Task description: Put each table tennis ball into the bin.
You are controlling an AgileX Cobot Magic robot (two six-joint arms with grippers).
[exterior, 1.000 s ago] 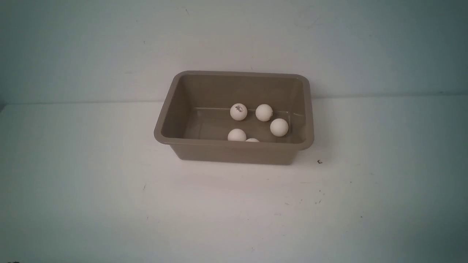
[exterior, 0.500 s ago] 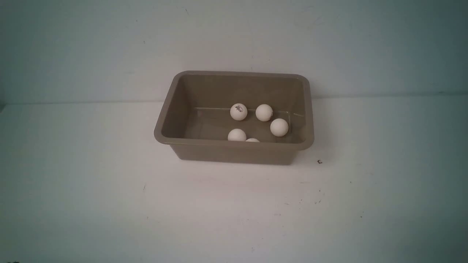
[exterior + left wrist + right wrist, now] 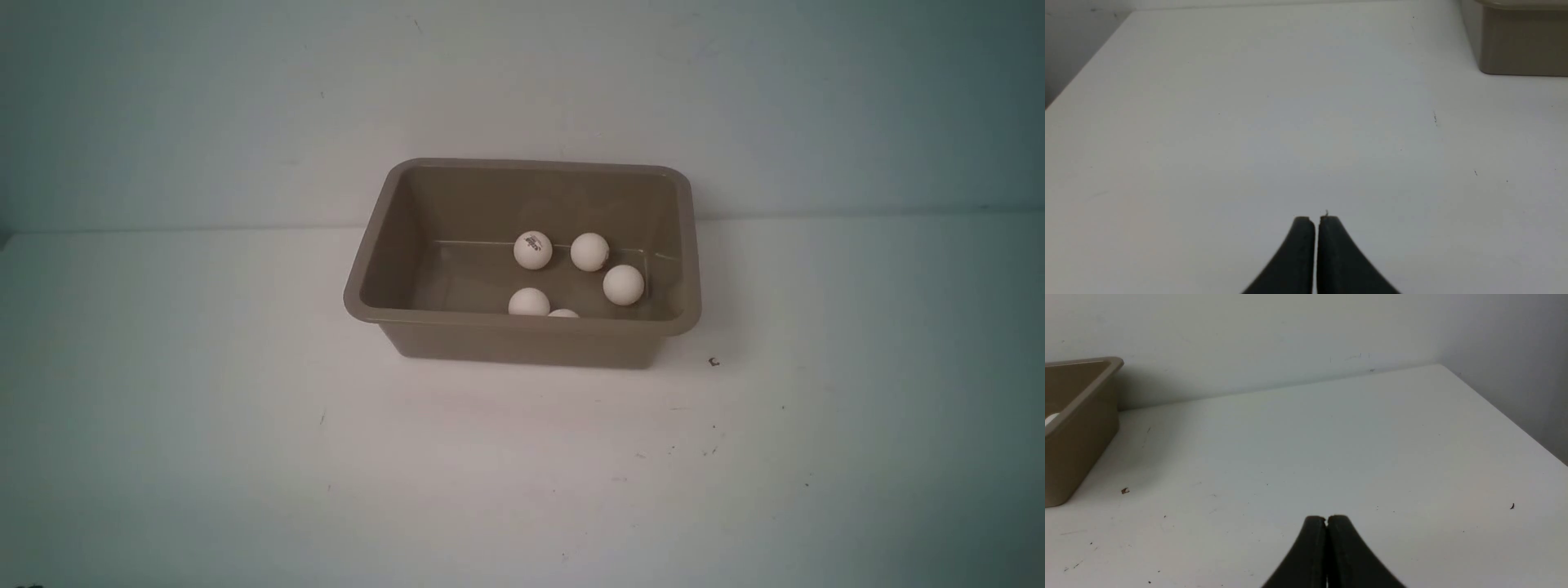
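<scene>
Five small matte white table tennis balls (image 3: pixel 589 251) lie inside the taupe-brown rectangular plastic bin (image 3: pixel 522 341) with its flared rim; two sit against its far wall, one nearer its right wall, and two are half hidden behind its near rim. I cannot find a sixth; it may be tucked under that near rim, out of sight. No ball shows on the white table (image 3: pixel 245 425) around the bin. My left gripper (image 3: pixel 1316 220) and my right gripper (image 3: pixel 1327 519) both have their fingers pressed together, holding nothing, well apart from the bin. I judge the job essentially finished.
</scene>
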